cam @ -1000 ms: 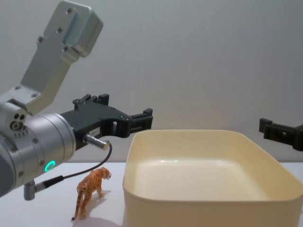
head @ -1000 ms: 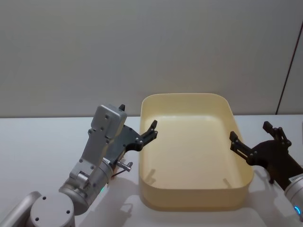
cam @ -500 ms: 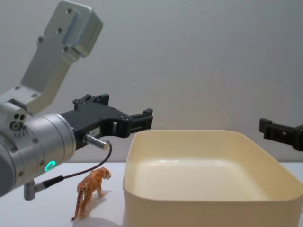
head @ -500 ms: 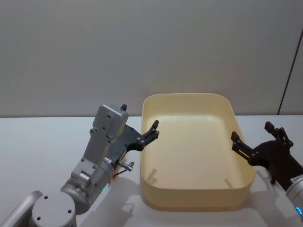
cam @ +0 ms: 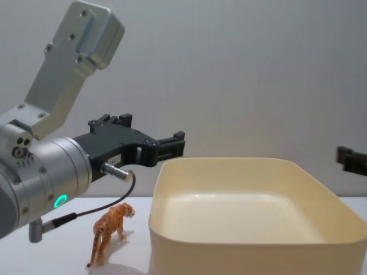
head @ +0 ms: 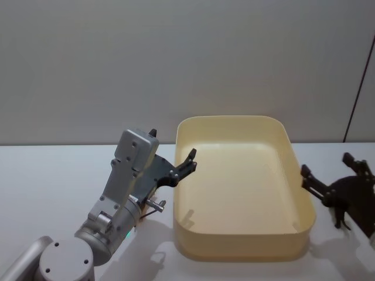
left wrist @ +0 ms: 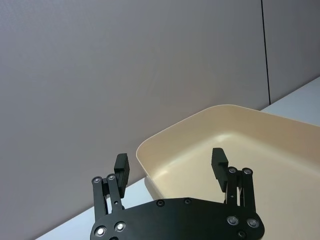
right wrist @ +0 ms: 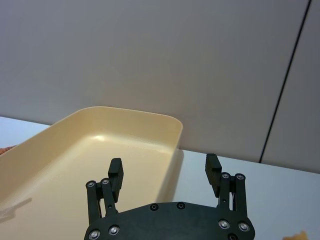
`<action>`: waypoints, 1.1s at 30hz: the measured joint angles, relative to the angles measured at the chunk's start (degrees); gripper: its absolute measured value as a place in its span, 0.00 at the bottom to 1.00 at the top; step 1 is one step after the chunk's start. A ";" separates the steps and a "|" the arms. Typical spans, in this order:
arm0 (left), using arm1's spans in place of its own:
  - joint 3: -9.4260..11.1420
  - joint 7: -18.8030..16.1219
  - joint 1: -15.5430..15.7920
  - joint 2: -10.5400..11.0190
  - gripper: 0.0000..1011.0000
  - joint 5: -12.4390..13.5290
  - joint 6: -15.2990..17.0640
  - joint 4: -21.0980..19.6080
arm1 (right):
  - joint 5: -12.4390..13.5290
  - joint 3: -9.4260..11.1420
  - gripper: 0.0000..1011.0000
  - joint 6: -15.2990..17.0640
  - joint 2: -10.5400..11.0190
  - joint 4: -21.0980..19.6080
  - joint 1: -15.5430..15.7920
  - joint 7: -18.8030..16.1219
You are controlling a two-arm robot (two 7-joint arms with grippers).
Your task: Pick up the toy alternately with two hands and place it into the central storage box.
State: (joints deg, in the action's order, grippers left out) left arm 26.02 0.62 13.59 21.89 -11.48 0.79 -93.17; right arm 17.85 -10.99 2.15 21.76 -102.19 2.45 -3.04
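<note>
Tiger toy (cam: 110, 232) at 9 o'clock of storage box (cam: 252, 259), below left gripper (left wrist: 170, 161), fingers apart. Right gripper (right wrist: 164, 166) at 3 o'clock outside rim, fingers apart.

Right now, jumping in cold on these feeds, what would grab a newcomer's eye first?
The big cream storage box dominates the middle, its inside bare. The bulky silver left arm with its green ring light holds the open left gripper at the box's left rim, with a small orange toy tiger standing on the white table below it. The open right gripper hovers off the box's right side.
</note>
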 joint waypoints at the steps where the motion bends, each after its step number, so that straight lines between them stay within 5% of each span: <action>1: 0.00 0.00 0.00 0.00 0.99 0.00 0.00 0.00 | 0.15 0.23 0.99 0.02 0.28 -0.18 0.24 0.26; 18: 0.00 0.00 0.00 0.00 0.99 0.00 0.00 0.00 | 5.54 7.76 0.99 -0.27 8.02 -5.89 9.63 7.18; 33: 0.00 0.00 0.00 0.00 0.99 0.00 0.00 0.00 | 7.94 11.66 0.99 1.80 10.89 -5.50 14.87 9.61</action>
State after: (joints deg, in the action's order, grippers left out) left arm 26.02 0.62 13.59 21.90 -11.49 0.79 -93.17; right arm 25.79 0.67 3.95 32.65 -107.69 17.32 6.57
